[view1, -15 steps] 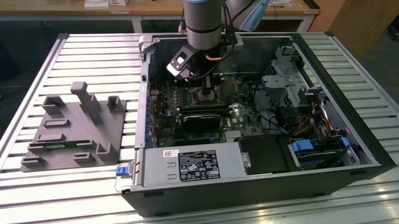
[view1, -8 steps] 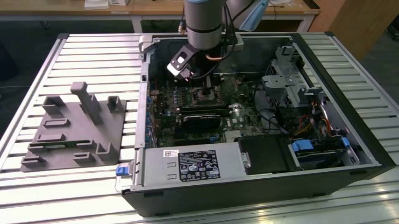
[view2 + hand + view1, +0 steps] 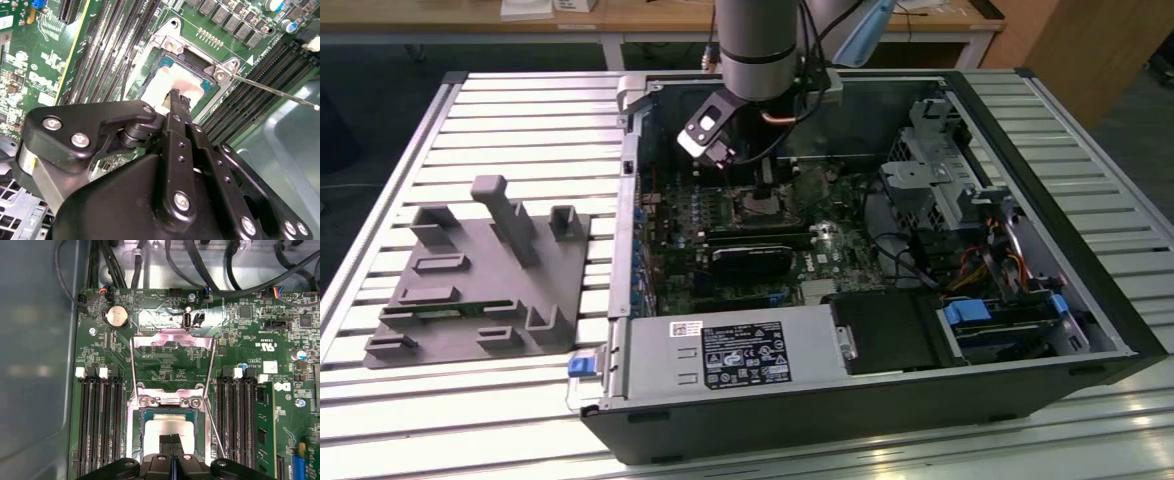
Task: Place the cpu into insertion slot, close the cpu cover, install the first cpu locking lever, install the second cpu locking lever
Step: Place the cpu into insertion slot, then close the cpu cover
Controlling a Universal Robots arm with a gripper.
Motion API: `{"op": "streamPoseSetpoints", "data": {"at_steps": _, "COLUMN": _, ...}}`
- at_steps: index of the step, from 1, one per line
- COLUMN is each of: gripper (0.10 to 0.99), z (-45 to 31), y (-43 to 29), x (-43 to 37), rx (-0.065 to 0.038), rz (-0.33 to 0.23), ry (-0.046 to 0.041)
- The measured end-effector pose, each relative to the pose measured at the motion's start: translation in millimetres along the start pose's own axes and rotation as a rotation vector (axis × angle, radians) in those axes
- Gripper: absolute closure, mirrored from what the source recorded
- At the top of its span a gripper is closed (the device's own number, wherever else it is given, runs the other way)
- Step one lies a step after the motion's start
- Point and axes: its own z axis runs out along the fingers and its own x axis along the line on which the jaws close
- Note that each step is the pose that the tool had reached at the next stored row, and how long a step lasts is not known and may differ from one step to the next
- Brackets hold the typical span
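The cpu lies flat in the insertion slot, its pale metal top showing in both wrist views. My gripper is shut, its thin black fingertips pressed together and resting on or just above the cpu. The cpu cover, a thin silvery frame, stands flipped open beyond the slot with green board visible through its window. One thin wire locking lever runs loose alongside the slot; another sticks out sideways. In the exterior view the arm reaches down into the case over the insertion slot.
Long black memory slots flank the socket on both sides. The open computer case lies on a slatted table, with a silver-grey power-supply box near the front, a drive cage and cables on the exterior view's right, and a grey fixture left.
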Motion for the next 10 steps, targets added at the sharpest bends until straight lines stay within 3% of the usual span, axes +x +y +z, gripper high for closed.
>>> {"op": "streamPoseSetpoints", "data": {"at_steps": 4, "gripper": 0.980, "z": -5.0, "y": 0.5, "x": 0.1, "rx": 0.000, "rz": 0.001, "ry": 0.0000}}
{"op": "streamPoseSetpoints", "data": {"at_steps": 10, "gripper": 0.980, "z": -5.7, "y": 0.6, "x": 0.1, "rx": 0.000, "rz": 0.001, "ry": -0.0001}}
